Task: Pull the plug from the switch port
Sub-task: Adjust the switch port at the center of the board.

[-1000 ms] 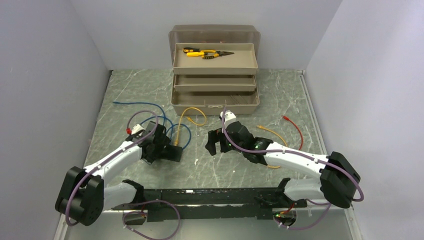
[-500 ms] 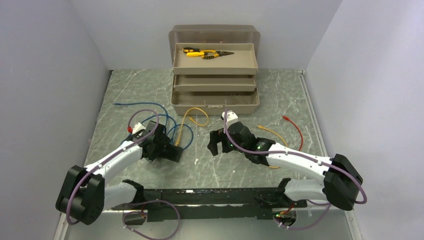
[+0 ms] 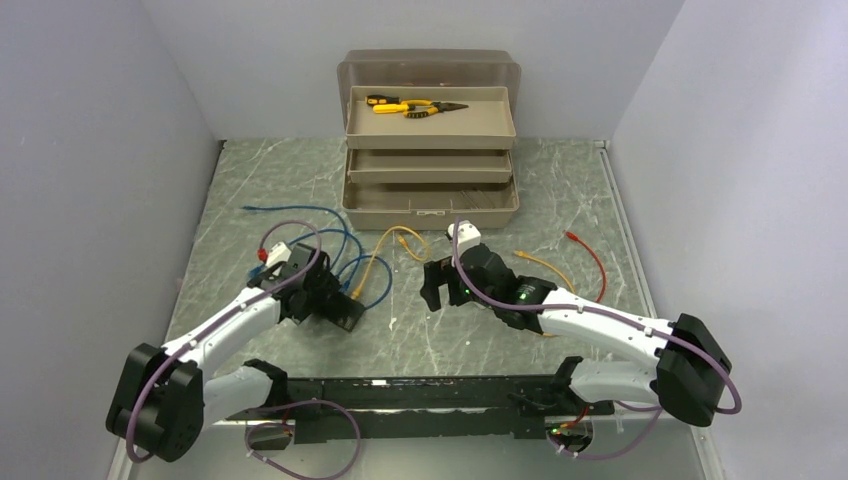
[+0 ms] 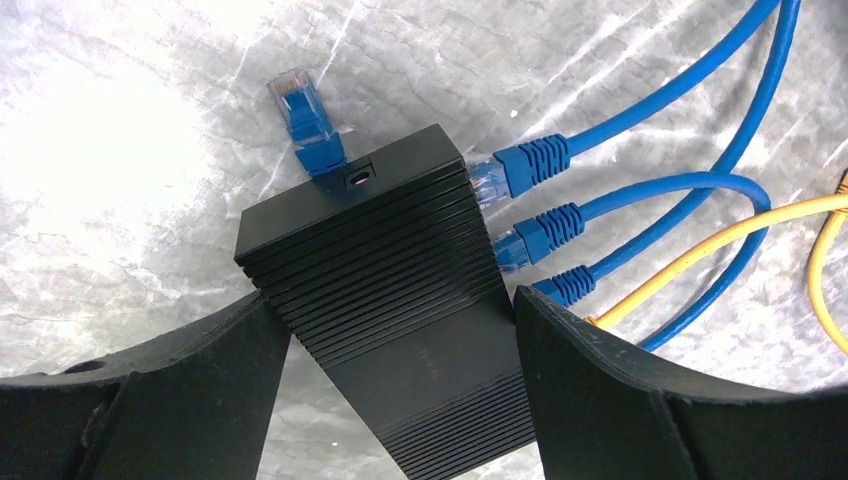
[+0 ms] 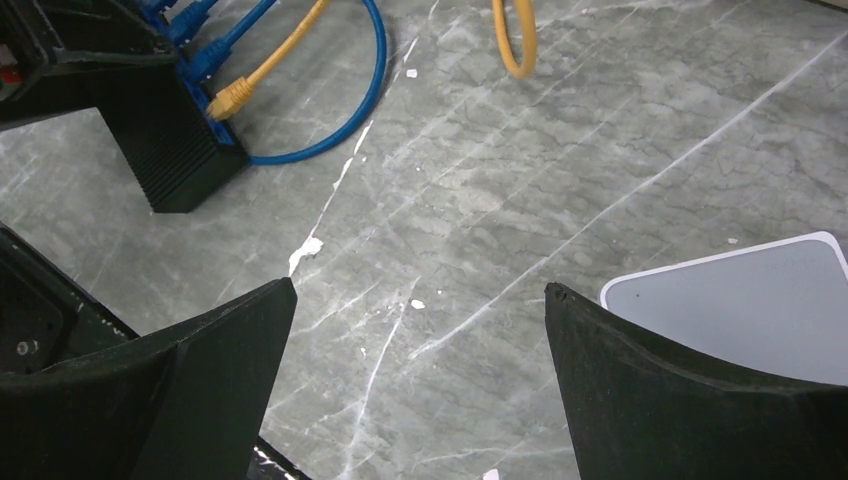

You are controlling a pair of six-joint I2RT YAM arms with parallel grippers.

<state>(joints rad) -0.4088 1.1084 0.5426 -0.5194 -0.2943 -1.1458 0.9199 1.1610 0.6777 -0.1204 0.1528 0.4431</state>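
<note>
The switch (image 4: 380, 260), a small flat black ribbed box, lies on the grey marbled table (image 3: 470, 340) to the left of centre, in front of the left arm. The left gripper (image 4: 395, 300) is over it, with its two black fingers (image 4: 180, 400) pressed against opposite long sides of the box, so the pincer is closed on the switch. Three blue plugs (image 4: 545, 225) sit in a row of sockets along one long edge. In the right wrist view a yellow plug (image 5: 232, 97) sits in the same row, at the end nearest the gripper. A loose blue plug (image 4: 305, 120) rests against the far short end of the box, its clear tip pointing away. Blue cables (image 3: 320, 225) and a yellow cable (image 3: 385, 245) loop from the switch towards the back of the table. The right gripper (image 5: 420, 380) hovers over bare table to the right of the switch, well apart from it, with its pincer spread wide and holding nothing. A pale grey flat panel with rounded corners (image 5: 740, 310) lies just beside its right finger. Farther right lie a red cable (image 3: 597, 262) and an orange cable (image 3: 545, 263). At the back stands an open beige tiered toolbox (image 3: 430, 205) with yellow-handled pliers (image 3: 410, 106) in its top tray.
</note>
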